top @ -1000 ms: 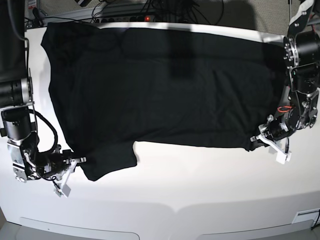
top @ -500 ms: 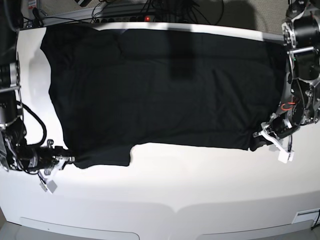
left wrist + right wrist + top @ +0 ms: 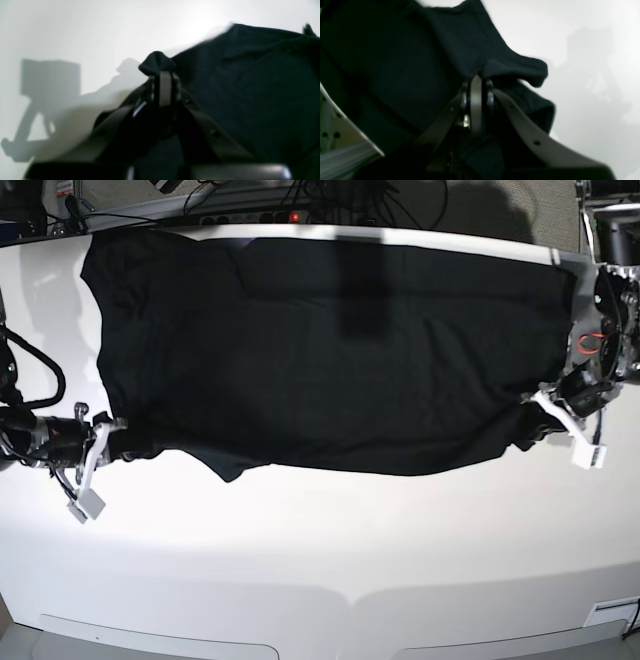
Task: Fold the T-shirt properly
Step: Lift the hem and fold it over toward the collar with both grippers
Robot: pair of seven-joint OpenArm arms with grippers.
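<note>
T-shirt (image 3: 330, 350) fabric, plain black on the side that shows, lies spread wide across the far half of the white counter (image 3: 330, 550), reaching from near the far left corner almost to the far right edge. Its near hem runs roughly level across the middle of the counter, with a small dip of cloth hanging toward the near edge left of centre.

At the left edge of the counter, the right gripper (image 3: 112, 430) is clenched on a corner of the shirt; the right wrist view shows its fingers (image 3: 476, 100) pressed together with a bunched fold of black cloth (image 3: 515, 67) caught between them and spilling over the tips.

Near the right edge, the left gripper (image 3: 535, 415) grasps the opposite lower corner of the shirt. In the left wrist view its fingers (image 3: 165, 87) are closed tight, a small knob of cloth (image 3: 157, 62) poking out above them, the rest of the shirt stretching away to the right. The gripper's shadow falls on the bare counter to the left.
</note>
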